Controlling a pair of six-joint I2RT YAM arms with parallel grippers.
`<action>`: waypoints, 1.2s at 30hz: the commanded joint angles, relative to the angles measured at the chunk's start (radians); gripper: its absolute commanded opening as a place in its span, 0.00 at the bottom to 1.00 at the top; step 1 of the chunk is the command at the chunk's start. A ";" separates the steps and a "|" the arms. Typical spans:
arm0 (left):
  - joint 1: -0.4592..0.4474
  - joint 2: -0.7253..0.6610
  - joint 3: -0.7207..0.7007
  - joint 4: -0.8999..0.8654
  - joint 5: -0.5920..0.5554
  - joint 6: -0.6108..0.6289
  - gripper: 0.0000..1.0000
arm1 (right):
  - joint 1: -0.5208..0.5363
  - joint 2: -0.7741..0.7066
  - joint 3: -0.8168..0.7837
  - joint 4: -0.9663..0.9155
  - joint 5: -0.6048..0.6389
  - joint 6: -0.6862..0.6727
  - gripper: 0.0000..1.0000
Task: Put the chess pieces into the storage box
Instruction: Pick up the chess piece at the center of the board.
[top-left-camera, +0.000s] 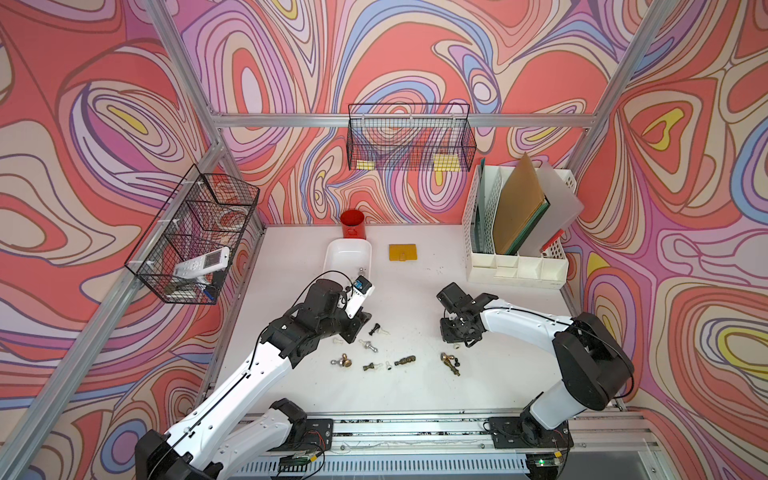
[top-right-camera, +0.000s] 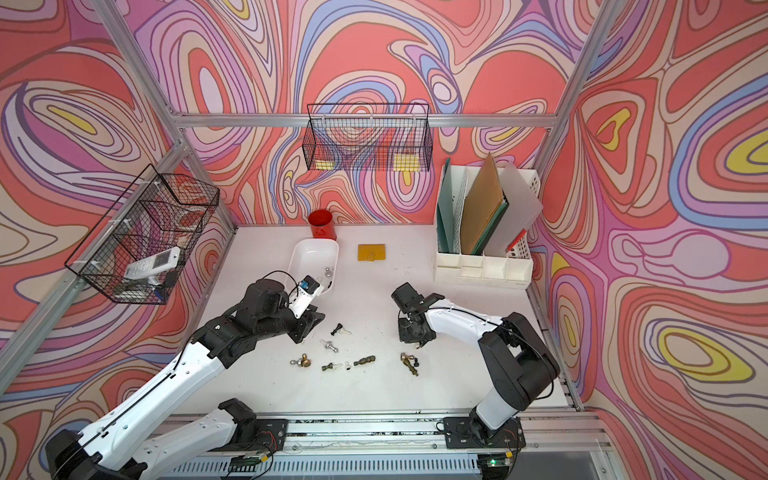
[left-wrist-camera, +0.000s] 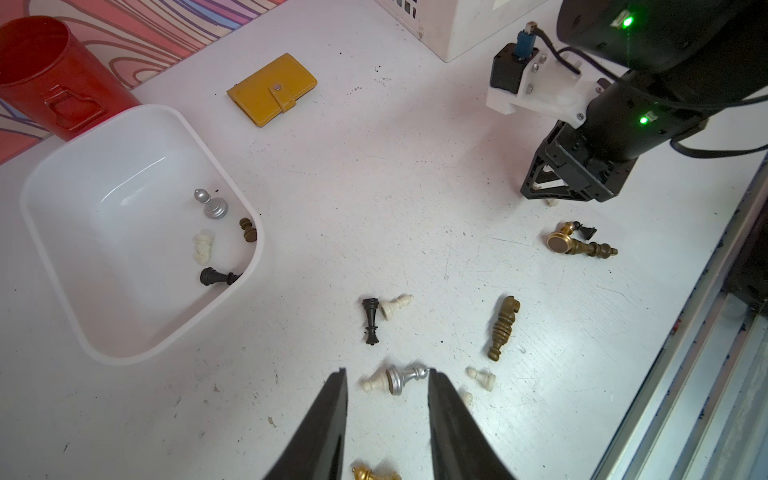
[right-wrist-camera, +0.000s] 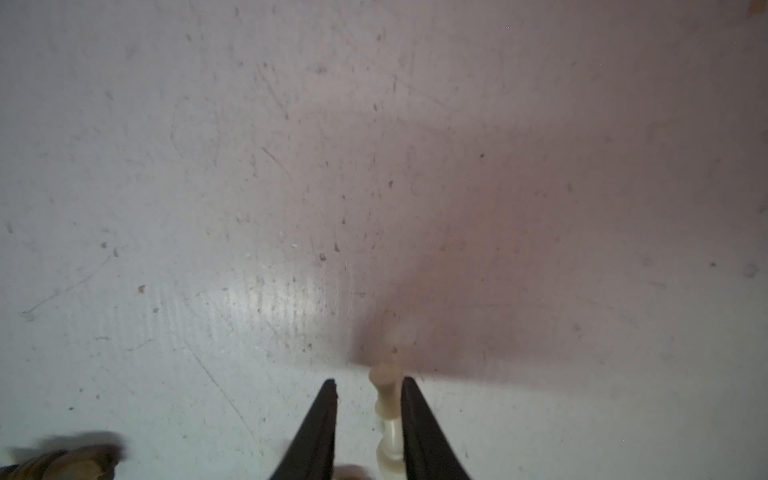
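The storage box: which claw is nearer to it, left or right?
Left. The left claw hangs open over a silver piece close to the storage box. The right claw is farther off, toward the robot's right, around a white piece.

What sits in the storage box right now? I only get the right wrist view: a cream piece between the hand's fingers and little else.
Observer: Four pieces, all at one end of the storage box: a standing silver piece, a cream knight, a brown piece and a black piece.
Operator: Where is the left hand?
Observer: Open, poised over a fallen silver piece that lies against a white pawn on the table.
Operator: Anything close to my right hand?
Observer: Brass pieces and a small black pawn lie on the table just beside it.
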 joint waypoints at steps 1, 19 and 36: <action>-0.002 -0.022 -0.005 -0.024 -0.008 0.015 0.38 | -0.005 0.026 -0.011 -0.012 -0.004 -0.003 0.29; -0.003 -0.019 0.001 -0.033 -0.009 0.002 0.38 | -0.009 0.060 -0.068 0.029 -0.059 0.003 0.19; -0.002 -0.051 -0.007 -0.005 -0.040 -0.012 0.38 | -0.009 -0.007 -0.001 -0.007 -0.071 -0.029 0.06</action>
